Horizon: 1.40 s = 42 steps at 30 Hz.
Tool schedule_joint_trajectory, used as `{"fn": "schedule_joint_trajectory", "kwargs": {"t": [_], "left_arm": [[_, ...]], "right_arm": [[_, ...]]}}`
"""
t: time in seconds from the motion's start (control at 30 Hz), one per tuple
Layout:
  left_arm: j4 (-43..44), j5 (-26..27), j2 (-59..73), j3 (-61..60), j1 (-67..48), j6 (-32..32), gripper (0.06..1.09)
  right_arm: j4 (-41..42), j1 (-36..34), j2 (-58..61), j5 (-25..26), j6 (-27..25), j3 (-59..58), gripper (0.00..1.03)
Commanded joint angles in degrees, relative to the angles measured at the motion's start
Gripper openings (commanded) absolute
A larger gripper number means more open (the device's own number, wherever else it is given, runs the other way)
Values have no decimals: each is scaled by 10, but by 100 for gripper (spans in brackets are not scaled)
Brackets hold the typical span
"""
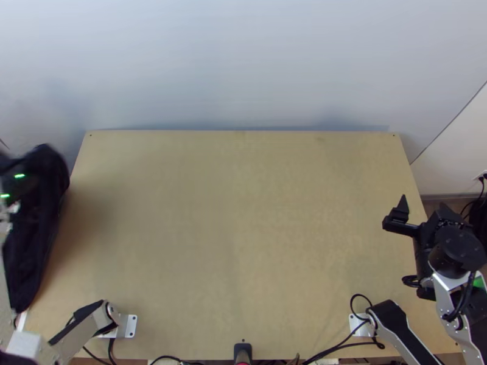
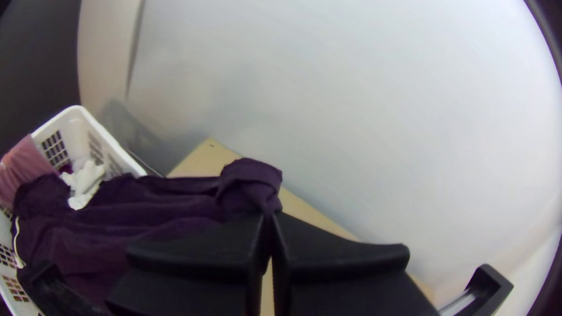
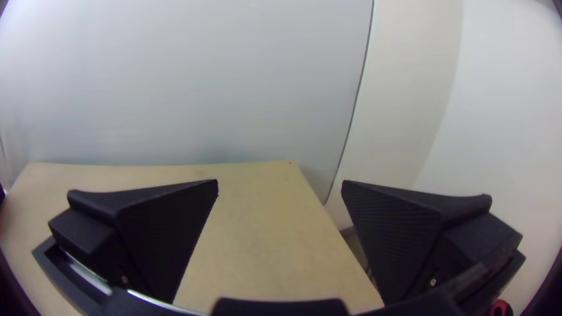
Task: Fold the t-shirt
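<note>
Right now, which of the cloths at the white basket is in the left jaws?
The dark purple cloth: its bunched end is pinched in the left jaws, while the pink cloth lies over the basket's rim and the white cloth lies inside.

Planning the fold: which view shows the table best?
The top view: it takes in nearly the whole table. The left wrist view shows a corner and strip beyond the cloth; the right wrist view, much of it behind the open gripper.

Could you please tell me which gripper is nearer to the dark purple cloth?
The left gripper: it grips a bunched part of the cloth. The right gripper is open, far from it, by the light wooden table's right edge.
</note>
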Motion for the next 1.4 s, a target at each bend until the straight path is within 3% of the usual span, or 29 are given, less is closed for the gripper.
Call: {"fn": "schedule_joint_trajectory", "kwargs": {"t": [0.0,0.4,0.87,0.97,1.17,1.23,1.37], "left_arm": [[30,-42,8,-29,-220,-24,10],[122,-90,183,19,-541,-40,10],[114,-100,569,462,-737,-51,10],[143,-130,627,525,-757,-51,10],[260,-207,683,525,-786,-49,12],[258,-210,690,525,-790,-50,31],[219,-212,681,523,-789,-55,93]], "right_arm": [[-22,-8,10,6,-1,30,98],[-57,-63,45,8,-8,82,98],[-58,-136,46,15,0,83,98],[-58,-151,43,15,0,81,98],[-58,-172,35,14,2,74,98],[-60,-175,35,14,3,73,98],[-65,-175,35,14,7,72,98]]}}
